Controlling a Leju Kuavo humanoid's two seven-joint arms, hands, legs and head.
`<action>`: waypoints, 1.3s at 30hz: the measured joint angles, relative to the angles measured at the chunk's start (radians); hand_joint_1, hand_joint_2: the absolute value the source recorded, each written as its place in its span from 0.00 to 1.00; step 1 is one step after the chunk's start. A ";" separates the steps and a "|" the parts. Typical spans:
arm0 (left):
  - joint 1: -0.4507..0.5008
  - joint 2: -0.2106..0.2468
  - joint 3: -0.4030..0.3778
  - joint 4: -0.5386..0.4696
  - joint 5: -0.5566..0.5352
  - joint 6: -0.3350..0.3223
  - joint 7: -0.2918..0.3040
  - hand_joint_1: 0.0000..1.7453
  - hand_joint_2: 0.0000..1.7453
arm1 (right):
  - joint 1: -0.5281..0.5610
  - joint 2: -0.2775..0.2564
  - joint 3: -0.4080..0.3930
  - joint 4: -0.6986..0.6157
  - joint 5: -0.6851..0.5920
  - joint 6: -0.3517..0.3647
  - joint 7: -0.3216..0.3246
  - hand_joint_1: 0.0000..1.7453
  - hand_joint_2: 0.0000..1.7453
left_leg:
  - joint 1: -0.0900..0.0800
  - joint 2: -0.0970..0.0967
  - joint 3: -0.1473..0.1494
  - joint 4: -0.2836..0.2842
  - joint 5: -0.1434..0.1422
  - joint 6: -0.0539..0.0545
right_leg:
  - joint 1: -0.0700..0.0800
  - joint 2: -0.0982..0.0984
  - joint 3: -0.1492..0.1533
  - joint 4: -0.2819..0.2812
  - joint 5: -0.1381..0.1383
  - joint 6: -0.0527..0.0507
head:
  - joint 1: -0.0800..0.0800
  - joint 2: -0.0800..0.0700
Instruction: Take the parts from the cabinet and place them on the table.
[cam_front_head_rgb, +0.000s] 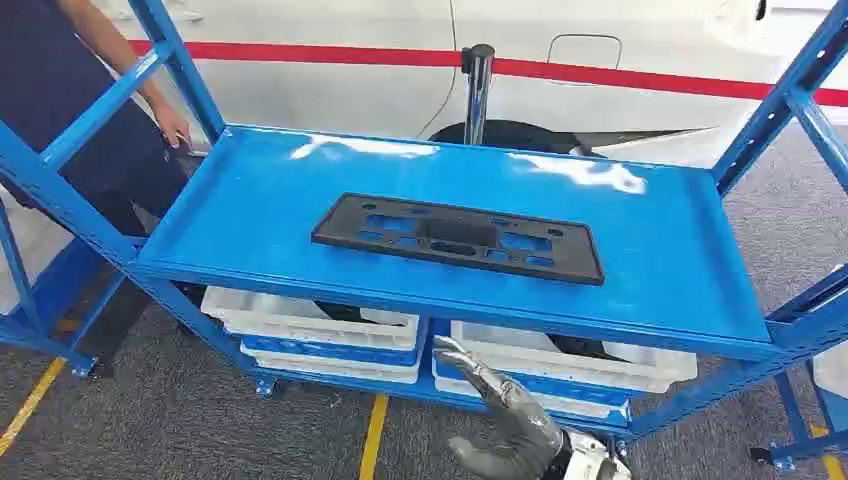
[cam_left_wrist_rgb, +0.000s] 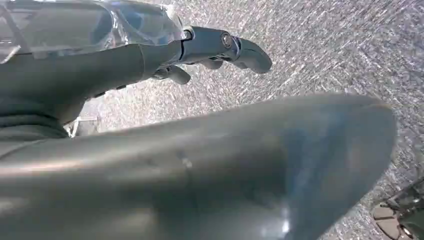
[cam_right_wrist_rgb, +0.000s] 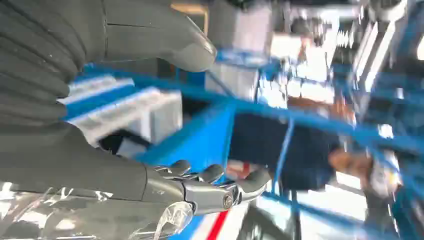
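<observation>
- Black plastic part (cam_front_head_rgb: 458, 238), flat with cutouts, lay on the top shelf (cam_front_head_rgb: 660, 260) of the blue cabinet (cam_front_head_rgb: 60, 200), roughly centered, long side running 9 to 3 o'clock.
- Nothing touched the part; both hands were well apart from it.
- Right hand (cam_front_head_rgb: 505, 420) was at 6 o'clock in the head view, below the top shelf's front edge, in front of the lower shelf.
- Right fingers (cam_right_wrist_rgb: 210, 187) were spread and lightly curled, thumb apart, holding nothing.
- Left hand (cam_left_wrist_rgb: 200, 150) hung over grey speckled floor (cam_left_wrist_rgb: 340, 45); its fingers (cam_left_wrist_rgb: 225, 47) were extended, released, nothing in them.
- White bins (cam_front_head_rgb: 320, 335) sat on the lower shelf, two stacks side by side, with dark items inside; couldn't tell what those were.
- A person (cam_front_head_rgb: 70, 110) in dark clothes stood at 10 o'clock by the cabinet's corner post, one hand (cam_front_head_rgb: 172, 125) near the top shelf's far-left corner.
- White car (cam_front_head_rgb: 620, 50) behind a red barrier belt stood behind the cabinet at 12 o'clock, with a metal post (cam_front_head_rgb: 478, 90) between them.
- Yellow floor lines (cam_front_head_rgb: 372, 440) ran under the cabinet at 6 to 7 o'clock.
- Right wrist view was motion-blurred; blue frame and white bins were recognisable there.
</observation>
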 joint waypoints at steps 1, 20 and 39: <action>0.001 -0.001 0.002 0.000 0.003 0.005 0.000 0.00 0.00 | 0.002 0.004 -0.019 -0.008 -0.002 -0.052 0.014 0.00 1.00 | 0.000 0.000 0.000 0.004 -0.003 -0.004 | -0.001 0.000 0.044 -0.092 0.049 0.001 | 0.000 0.000; 0.030 -0.007 0.026 0.000 0.014 0.043 0.021 0.00 0.00 | 0.001 0.097 -0.232 0.116 0.997 -0.810 0.571 0.00 1.00 | 0.054 -0.005 -0.003 0.019 -0.022 -0.112 | -0.038 -0.005 0.120 -0.261 0.111 -0.011 | 0.001 0.000; 0.004 -0.003 0.025 0.000 -0.069 0.003 0.050 0.00 0.00 | -0.033 0.038 -0.236 0.245 1.199 -0.717 0.640 0.00 1.00 | 0.021 -0.006 -0.011 0.040 -0.030 -0.077 | -0.019 -0.008 0.112 -0.258 0.118 -0.048 | 0.005 -0.001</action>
